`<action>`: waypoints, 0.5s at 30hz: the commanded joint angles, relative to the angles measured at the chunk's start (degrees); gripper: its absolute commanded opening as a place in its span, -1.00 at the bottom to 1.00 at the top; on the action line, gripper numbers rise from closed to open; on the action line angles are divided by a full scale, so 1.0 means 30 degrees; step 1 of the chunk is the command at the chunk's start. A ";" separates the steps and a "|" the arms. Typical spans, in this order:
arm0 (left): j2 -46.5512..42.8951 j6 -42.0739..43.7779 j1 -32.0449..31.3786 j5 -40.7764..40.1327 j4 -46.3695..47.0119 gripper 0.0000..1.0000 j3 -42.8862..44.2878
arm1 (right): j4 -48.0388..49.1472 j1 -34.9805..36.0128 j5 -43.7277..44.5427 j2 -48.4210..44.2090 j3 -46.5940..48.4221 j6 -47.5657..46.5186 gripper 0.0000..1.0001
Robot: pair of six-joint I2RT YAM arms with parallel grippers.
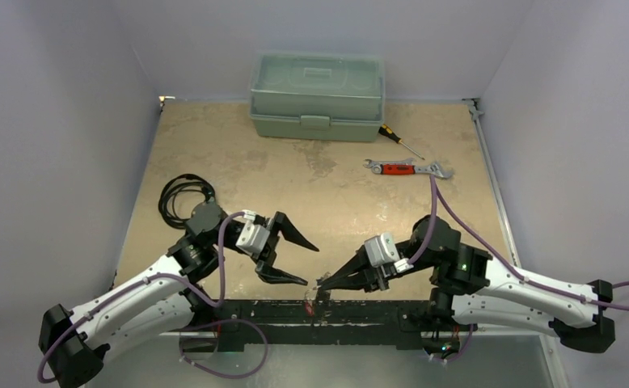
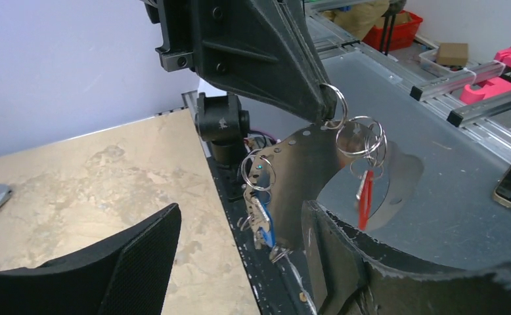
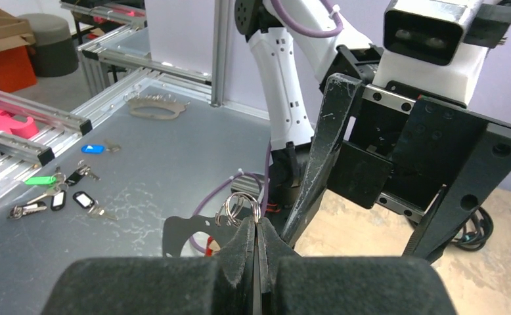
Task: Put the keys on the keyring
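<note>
1. The tan, mottled table carries both arms at its near edge.
2. A pale green plastic toolbox with its lid down sits at the far edge, near the middle.
3. The black left gripper hovers over the near middle of the table. Its jaws are spread wide and hold nothing.
4. The black right gripper points toward the left one over the table's near edge. Its jaws are pressed together on a ring of the keyring.
5. A coiled black cable lies at the left, just behind the left arm.
6. A red-handled silver wrench lies right of centre. A black-and-yellow-handled screwdriver lies just beyond it, near the toolbox corner.
7. A dark flat metal plate with small holes stands behind the hanging keys in the left wrist view.
8. The thin silver wire keyring hangs below the right gripper's tips as a cluster of linked rings, off the table beyond its near edge.
9. A small silver key with a red plastic tag dangles from that cluster.
10. A small silver key with a blue plastic tag hangs from a separate ring at the plate's edge, well apart from the red one.
11. Loose tagged keys lie on the grey bench beyond.
</note>
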 commanded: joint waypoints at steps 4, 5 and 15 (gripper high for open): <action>0.1201 -0.0908 -0.0474 0.0602 0.1261 0.32 0.0170 | 0.0624 0.0056 -0.1157 0.0135 0.1216 -0.0220 -1.00; 0.1400 -0.1084 -0.0561 0.0618 0.1453 0.31 0.0167 | 0.0665 0.0055 -0.1293 0.0135 0.1232 -0.0219 -1.00; 0.2434 -0.3772 -0.1328 0.1292 0.4998 0.26 -0.0450 | 0.1349 0.0055 -0.2426 0.0655 0.1356 -0.0102 -1.00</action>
